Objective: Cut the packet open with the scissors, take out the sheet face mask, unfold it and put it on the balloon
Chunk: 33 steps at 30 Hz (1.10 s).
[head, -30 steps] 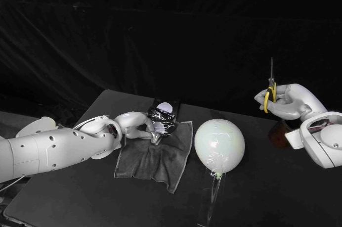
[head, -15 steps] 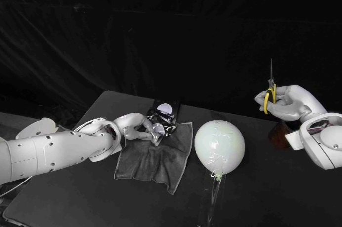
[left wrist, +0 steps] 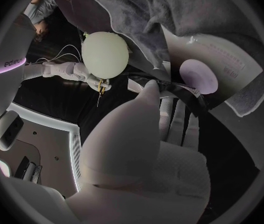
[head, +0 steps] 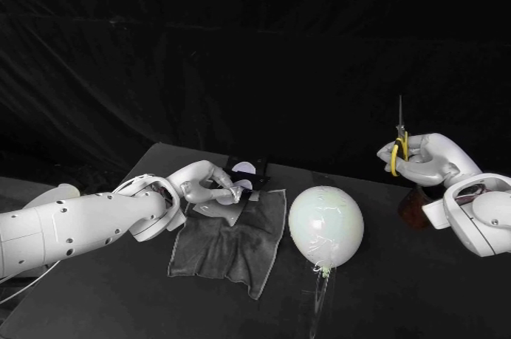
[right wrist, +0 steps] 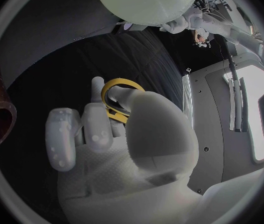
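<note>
Black-and-white packet (head: 245, 175): is sitting left of the middle of the table (head: 117, 295), over the grey cloth's (head: 224, 239) far edge.
Left hand (head: 207, 187): is pinching the packet between thumb and fingers.
Balloon (head: 326, 222): is lying just right of the cloth.
Scissors (head: 400, 139): are pointing upward at the far right.
Right hand (head: 428, 160): is gripping their yellow handles, raised above the table.

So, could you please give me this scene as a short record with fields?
left hand: grips the packet at its edge, over the cloth
right hand: holds the scissors raised, blades up, well apart from the packet
balloon: lies on the table beside the cloth, no mask on it
packet state: looks uncut, as far as shows
</note>
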{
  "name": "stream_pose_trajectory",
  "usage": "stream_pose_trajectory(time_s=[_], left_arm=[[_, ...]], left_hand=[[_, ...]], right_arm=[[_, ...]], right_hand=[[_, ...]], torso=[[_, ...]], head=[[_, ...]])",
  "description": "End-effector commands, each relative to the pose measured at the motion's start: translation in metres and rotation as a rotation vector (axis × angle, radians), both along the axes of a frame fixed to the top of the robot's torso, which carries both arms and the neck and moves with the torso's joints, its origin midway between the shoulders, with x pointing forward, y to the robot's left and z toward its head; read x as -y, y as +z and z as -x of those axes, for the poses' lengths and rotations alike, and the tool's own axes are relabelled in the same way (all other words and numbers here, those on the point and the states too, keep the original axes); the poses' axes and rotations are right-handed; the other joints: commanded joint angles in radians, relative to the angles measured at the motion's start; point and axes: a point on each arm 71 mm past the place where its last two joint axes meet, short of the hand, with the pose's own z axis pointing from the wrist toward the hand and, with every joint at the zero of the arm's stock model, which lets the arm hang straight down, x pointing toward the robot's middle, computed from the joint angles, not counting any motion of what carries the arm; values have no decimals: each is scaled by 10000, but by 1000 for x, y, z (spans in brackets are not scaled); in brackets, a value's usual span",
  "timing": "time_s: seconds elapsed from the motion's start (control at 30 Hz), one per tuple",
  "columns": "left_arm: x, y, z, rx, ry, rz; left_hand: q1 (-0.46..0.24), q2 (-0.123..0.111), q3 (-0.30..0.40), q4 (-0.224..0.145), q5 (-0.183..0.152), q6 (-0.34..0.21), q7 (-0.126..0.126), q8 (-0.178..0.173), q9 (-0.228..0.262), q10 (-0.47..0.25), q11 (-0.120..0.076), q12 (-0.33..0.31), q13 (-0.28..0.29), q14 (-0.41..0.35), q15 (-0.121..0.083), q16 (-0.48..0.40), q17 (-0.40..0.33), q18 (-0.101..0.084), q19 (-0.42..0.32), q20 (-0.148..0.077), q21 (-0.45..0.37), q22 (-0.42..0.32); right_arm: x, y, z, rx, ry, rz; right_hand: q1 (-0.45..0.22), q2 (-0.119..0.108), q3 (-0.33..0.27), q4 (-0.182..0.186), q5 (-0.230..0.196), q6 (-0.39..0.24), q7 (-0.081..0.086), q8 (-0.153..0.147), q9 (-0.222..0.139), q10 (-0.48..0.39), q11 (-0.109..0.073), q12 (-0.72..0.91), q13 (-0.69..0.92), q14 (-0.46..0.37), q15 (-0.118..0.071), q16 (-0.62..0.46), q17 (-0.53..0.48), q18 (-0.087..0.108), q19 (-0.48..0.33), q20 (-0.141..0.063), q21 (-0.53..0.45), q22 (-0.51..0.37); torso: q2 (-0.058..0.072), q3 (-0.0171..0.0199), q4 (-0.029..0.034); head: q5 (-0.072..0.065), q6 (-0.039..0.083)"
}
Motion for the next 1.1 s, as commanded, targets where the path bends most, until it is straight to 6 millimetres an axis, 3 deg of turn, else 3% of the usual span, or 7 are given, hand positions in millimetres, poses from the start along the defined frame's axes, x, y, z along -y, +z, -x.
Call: stream_pose_trajectory(time_s=[0.03,0.3,0.47,0.73,0.83,0.93,1.1], left_arm=[[6,14,-1,470,-159,627],[21,44,-8,1254,-593,559],[40,51,-11,1802,-1116,241],[77,55,-18,2818,-2030,-361],[89,57,-22,3161,-2310,-566],[98,61,-24,3477,-2555,-743],[112,72,-27,4028,-2910,-954]], left_hand=[[-23,-115,139,14,25,-1,87,32,469,-59,14,-31,-9,-26,71,-50,-19,111,-5,47,-22,-20],[-34,-174,287,13,25,-10,121,40,496,-64,18,-29,-8,-38,84,-73,-31,107,-16,55,-32,-28],[-51,-220,424,14,25,-17,123,47,520,-57,17,-27,-7,-45,85,-94,-39,107,-27,54,-41,-35],[-114,-351,722,15,24,-40,170,58,571,-56,33,-27,-7,-36,107,-129,-53,96,-40,63,-55,-46],[-144,-388,813,15,24,-46,184,65,589,-51,28,-26,-6,-25,104,-138,-56,97,-38,60,-57,-48],[-175,-427,901,14,24,-53,201,70,606,-46,32,-25,-6,-14,109,-146,-58,95,-36,64,-58,-50],[-175,-427,901,14,24,-53,201,70,606,-46,32,-25,-6,-14,109,-146,-58,95,-36,64,-58,-50]], right_arm=[[1,-3,-2,-473,-22,-355],[-2,-9,-3,-1548,-156,-1396],[-9,-14,-2,-2607,-31,-2221],[-24,-23,1,-4232,270,-3296],[-29,-25,2,-4828,370,-3842],[-33,-25,4,-5297,494,-4303],[-39,-26,8,-5960,769,-4670]], right_hand=[[13,75,48,6,31,-22,-62,15,1,2956,-1605,28,16,26,-73,-73,-21,-47,493,-6,8,2000],[40,75,61,-15,31,-91,-32,-42,-4,2854,-1579,-99,13,18,-56,-89,-38,-37,466,3,-31,1975],[128,-1,45,-165,30,-102,-5,-84,17,2681,-1550,-415,-68,3,-30,-123,-91,-22,429,24,-88,1939],[138,-152,-194,-362,31,-34,-4,-77,107,2581,-1538,-1043,-329,-35,-16,-215,-234,11,350,44,-209,1865],[118,-117,-239,-367,30,-46,6,-106,120,2606,-1529,-1229,-415,-40,-10,-237,-267,17,337,49,-233,1852],[78,-86,-278,-345,31,-83,17,-158,113,2719,-1524,-1295,-442,-43,-7,-249,-282,17,337,53,-237,1853],[-24,-27,-357,-286,31,-123,53,-287,88,2662,-1484,-1647,-575,-107,23,-396,-509,49,259,72,-360,1773]], torso=[[-10,2,20],[-3,16,-11],[13,-6,-12],[24,-17,-23],[24,2,-3],[22,4,-7],[21,17,-27]], head=[[-79,126],[-192,438],[-578,775],[-1153,1175],[-1395,1286],[-1496,1308],[-1849,1350]])
